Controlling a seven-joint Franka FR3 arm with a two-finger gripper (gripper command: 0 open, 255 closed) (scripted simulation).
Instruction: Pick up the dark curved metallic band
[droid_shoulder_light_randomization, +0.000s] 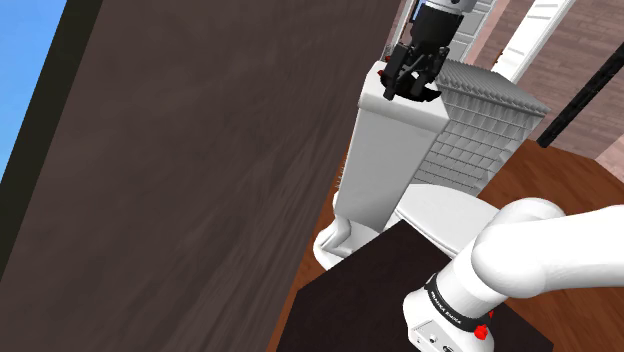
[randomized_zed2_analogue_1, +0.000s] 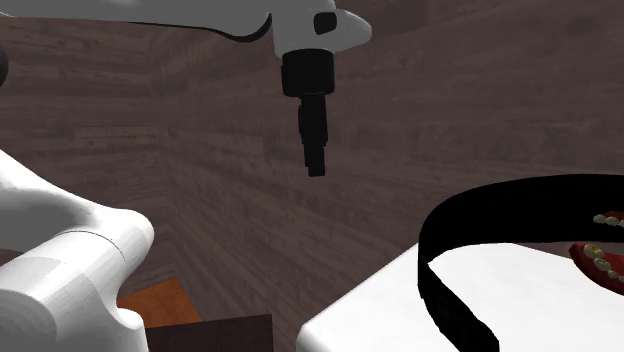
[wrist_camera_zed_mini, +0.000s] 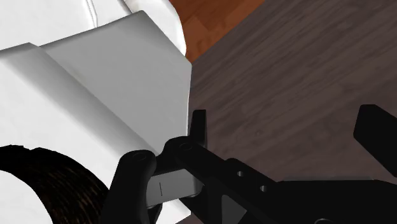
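Gripper (randomized_zed2_analogue_1: 316, 168) hangs at upper centre of the second exterior view, jaws released and empty. Band (randomized_zed2_analogue_1: 452, 225) lies ungrasped on the tank (randomized_zed2_analogue_1: 370, 315), lower right. Approach, closing and lift remain.

My gripper (droid_shoulder_light_randomization: 415, 78) hangs with its fingers apart above the white lid (randomized_zed2_analogue_1: 380, 310) of the toilet tank (droid_shoulder_light_randomization: 385, 170). At the centre of the second exterior view there is open air between my fingertips and the lid. The lid's near corner, at lower centre, lies bare. At the right of that frame the black curved band (randomized_zed2_analogue_1: 470, 220) stands on edge on the lid. A red beaded piece (randomized_zed2_analogue_1: 600, 255) lies just inside its curve at the far right. In the shoulder view the dark wood wall (droid_shoulder_light_randomization: 200, 180) takes up the whole left half, just beside the tank, and closes that side. At upper right a white ribbed basket (droid_shoulder_light_randomization: 480, 130) crowds the tank's other flank.
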